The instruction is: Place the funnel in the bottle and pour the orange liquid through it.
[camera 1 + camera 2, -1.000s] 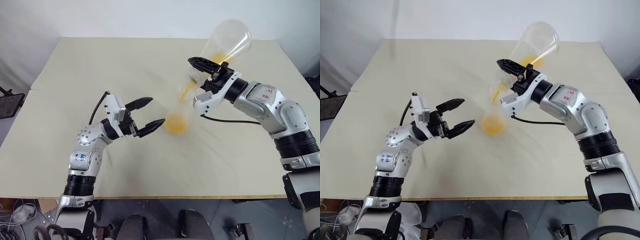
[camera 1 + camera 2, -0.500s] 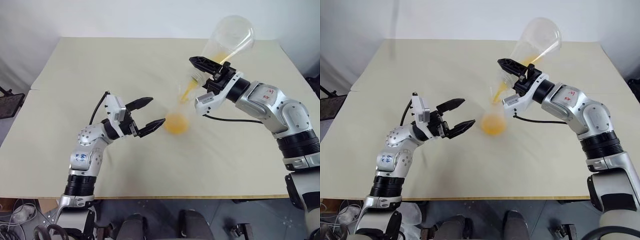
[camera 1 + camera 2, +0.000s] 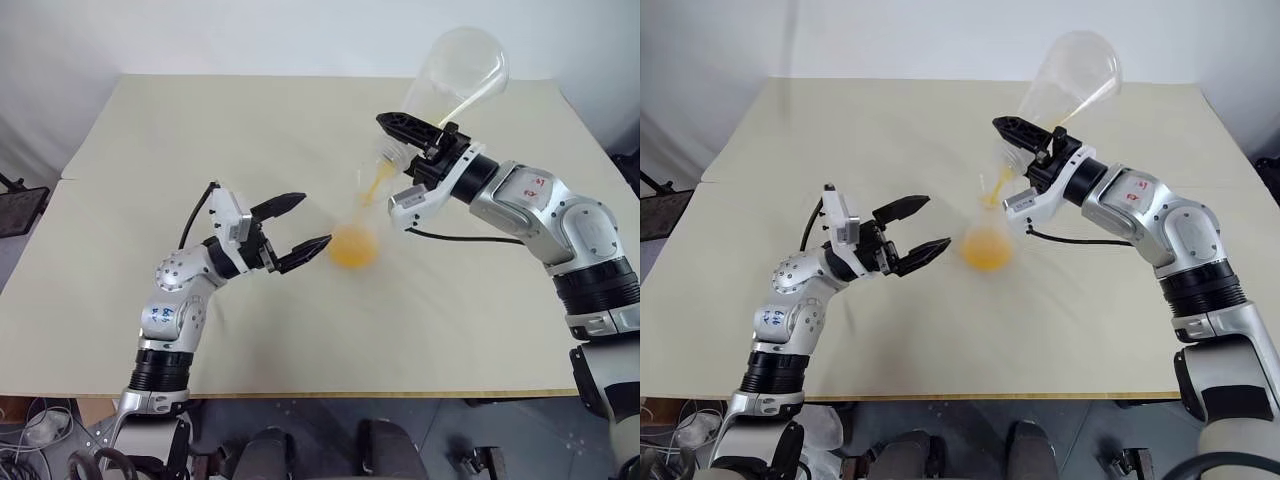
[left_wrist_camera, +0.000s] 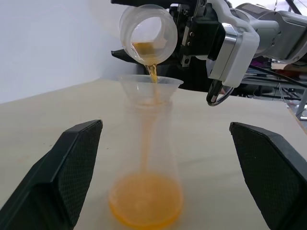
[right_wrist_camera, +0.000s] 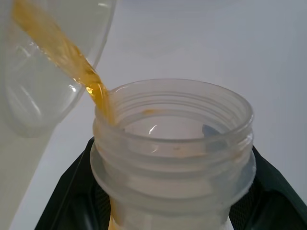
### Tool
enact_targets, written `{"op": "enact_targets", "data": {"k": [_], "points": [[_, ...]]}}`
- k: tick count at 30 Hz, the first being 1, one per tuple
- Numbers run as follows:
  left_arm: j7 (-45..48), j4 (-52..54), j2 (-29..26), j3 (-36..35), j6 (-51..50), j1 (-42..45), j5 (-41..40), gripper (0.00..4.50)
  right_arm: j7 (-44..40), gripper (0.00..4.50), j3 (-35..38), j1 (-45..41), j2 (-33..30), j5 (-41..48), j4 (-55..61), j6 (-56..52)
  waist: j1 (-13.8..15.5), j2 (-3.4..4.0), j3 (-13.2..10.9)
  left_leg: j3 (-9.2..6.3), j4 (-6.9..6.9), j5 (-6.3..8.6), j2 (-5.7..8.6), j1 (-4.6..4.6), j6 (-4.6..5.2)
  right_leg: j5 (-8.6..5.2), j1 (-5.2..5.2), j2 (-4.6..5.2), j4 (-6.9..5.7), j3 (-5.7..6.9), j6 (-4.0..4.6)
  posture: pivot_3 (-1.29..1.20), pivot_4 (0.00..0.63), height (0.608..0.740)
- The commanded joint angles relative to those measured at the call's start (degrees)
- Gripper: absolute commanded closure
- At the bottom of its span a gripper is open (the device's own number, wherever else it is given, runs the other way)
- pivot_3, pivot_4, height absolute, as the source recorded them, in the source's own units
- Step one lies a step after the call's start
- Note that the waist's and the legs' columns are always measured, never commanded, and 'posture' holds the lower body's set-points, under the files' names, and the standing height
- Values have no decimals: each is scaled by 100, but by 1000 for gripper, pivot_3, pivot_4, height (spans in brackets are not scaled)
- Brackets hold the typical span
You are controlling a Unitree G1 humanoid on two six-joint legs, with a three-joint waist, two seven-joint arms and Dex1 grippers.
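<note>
Meanwhile right end effector (image 3: 398, 126) grips tilted flask (image 3: 452, 82); left end effector (image 3: 297, 226) gapes beside bottle (image 3: 352, 235).

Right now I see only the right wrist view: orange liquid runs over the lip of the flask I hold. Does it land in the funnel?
Observer: Yes. The left wrist view shows the stream from the flask falling inside the funnel, which sits in the bottle.
Operator: Does liquid reach the bottle's base?
Observer: Yes, orange liquid pools there.
Operator: And the left gripper?
Observer: The left gripper is open, with a clear gap to the bottle on each side.
</note>
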State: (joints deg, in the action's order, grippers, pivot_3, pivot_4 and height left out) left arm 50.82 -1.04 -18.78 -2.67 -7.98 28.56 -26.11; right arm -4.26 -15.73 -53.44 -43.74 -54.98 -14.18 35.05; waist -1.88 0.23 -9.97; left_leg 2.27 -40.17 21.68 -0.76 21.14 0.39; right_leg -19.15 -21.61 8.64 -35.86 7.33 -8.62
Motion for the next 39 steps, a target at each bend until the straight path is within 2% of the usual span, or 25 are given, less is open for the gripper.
{"op": "enact_targets", "data": {"k": [1, 23, 28, 32, 35, 37, 39], "points": [[-21, 184, -89, 78, 46, 136, 108, 0, 128, 2025, 54, -205, -81, 30, 200, 54, 1, 0, 0, 1, 0, 0, 0, 0, 0, 0, 0, 0, 0, 0, 0, 0, 150, 740], [-12, 268, -107, 124, 18, 159, 102, 0, 595, 2025, 36, -253, -199, -111, -95, 285, -1, 0, 0, 2, 0, 0, 0, 0, 0, 0, 0, 0, 0, -1, 0, 0, 150, 740], [7, 235, -123, 104, 33, 144, 101, 0, 155, 2025, 173, -113, 25, 616, -122, 129, -10, 0, 0, 1, 0, 0, 0, 0, 0, 0, 0, 0, 0, 0, 0, 0, 150, 740], [32, 210, -132, 93, 33, 138, 94, 0, -464, 2025, 401, 38, 172, 1594, -65, -126, -5, 0, 0, 1, 0, 0, 1, 1, 0, 0, 0, 0, -1, 0, 0, 0, 150, 740], [54, 182, -143, 88, 34, 136, 85, 0, -1212, 2025, 600, 242, 289, 2892, 257, -384, 2, 0, 0, -1, 0, 0, 1, 1, 0, 0, 0, 1, -1, 1, 0, 0, 150, 740], [75, 150, -156, 92, 37, 143, 82, 0, -1672, 2025, 932, 383, 457, 3935, 565, -934, -2, 0, 0, -4, 0, 0, 0, 1, 0, 0, 1, 0, -1, 4, 0, 0, 150, 740], [92, 126, -165, 97, 41, 153, 79, 0, -1973, 2025, 1208, 458, 534, 4566, 752, -1432, 0, 0, 0, -8, 0, 0, 0, 1, 0, 0, 1, 0, -2, 5, 0, 0, 150, 740]]}}
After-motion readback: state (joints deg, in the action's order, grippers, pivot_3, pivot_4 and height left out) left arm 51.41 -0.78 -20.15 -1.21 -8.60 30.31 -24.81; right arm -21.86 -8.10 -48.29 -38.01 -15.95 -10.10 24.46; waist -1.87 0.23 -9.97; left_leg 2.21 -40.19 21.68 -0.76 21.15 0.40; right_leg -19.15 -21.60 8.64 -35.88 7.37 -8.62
